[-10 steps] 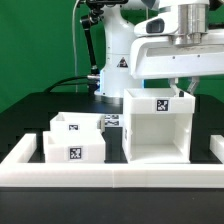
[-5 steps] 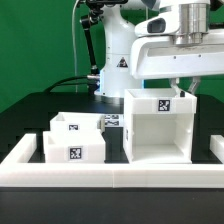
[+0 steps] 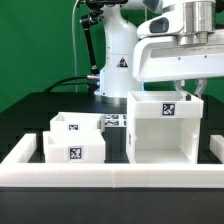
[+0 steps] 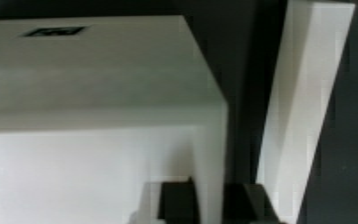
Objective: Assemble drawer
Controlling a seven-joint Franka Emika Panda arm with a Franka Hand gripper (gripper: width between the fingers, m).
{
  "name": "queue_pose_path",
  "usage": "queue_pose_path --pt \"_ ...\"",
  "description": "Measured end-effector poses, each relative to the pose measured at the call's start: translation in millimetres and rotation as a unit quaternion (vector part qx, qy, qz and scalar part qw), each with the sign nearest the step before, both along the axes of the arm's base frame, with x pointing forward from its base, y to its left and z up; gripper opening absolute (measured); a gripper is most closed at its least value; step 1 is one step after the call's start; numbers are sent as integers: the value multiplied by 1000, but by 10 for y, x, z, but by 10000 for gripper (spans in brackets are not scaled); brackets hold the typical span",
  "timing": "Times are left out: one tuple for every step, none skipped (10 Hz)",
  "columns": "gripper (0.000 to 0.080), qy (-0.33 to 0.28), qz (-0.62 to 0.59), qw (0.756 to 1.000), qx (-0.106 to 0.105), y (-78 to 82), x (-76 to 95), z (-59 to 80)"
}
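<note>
I am seeing the gripper (image 3: 189, 92) reaching down from above onto the drawer case (image 3: 150, 106), at its top edge on the exterior view's right. In the wrist view the two fingers (image 4: 174, 203) are standing on both sides of the case's side wall and are clamping it. The case is sitting upright on the black table (image 3: 30, 125), its open front facing the camera, inside the white rail (image 3: 110, 172). Two small drawers (image 3: 72, 145) are resting just beside it, on the exterior view's left, outside the case.
</note>
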State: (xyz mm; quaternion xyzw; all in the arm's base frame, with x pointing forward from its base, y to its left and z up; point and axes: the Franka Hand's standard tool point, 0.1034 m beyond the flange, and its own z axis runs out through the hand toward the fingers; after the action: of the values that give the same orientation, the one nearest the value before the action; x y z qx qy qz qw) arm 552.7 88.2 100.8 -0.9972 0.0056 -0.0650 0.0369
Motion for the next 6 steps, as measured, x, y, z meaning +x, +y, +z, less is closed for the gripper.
queue_pose_path --pt "38 0 -39 999 8 26 6 5" --pt "38 -7 -97 995 18 123 4 -6" --pt "38 -8 -142 990 25 171 34 -6" --pt "41 -11 -175 984 30 187 95 -5" --pt "42 -10 -231 972 40 178 171 -4" --pt "42 -16 -240 970 44 142 216 4"
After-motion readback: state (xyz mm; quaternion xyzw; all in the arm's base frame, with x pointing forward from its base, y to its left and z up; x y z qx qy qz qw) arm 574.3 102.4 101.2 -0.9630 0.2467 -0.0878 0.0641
